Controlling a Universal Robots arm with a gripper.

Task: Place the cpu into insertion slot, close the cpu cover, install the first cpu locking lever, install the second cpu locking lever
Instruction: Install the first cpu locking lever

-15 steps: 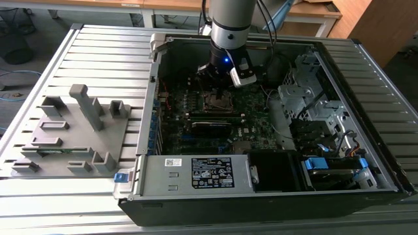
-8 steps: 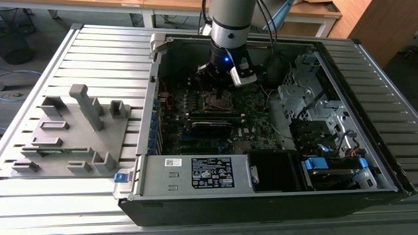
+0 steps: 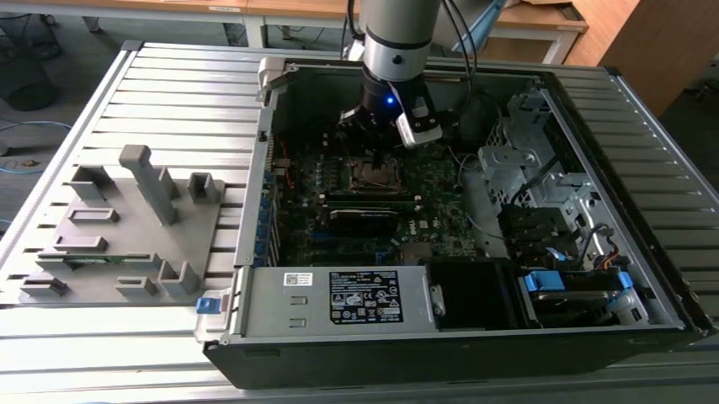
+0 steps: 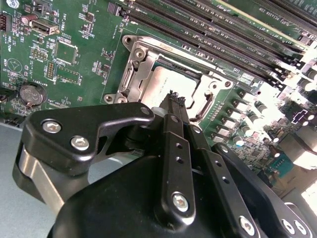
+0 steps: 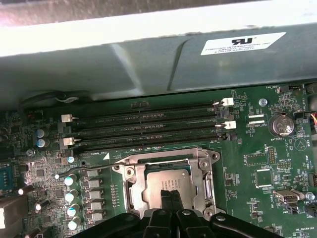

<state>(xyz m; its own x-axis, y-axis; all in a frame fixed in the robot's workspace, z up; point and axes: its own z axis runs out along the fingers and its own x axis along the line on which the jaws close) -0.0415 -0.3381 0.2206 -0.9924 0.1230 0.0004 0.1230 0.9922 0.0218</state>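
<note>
I work in a lab or workshop: slatted metal bench, opened computer case, wooden desks at 12 o'clock.

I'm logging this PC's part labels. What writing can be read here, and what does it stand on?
white sticker on the case wall: print too small to read.
black label on the power supply: too small to read.
barcode sticker beside it: too small to read.
White lettering on the motherboard: too small to read.
So nothing can be quoted.
</note>
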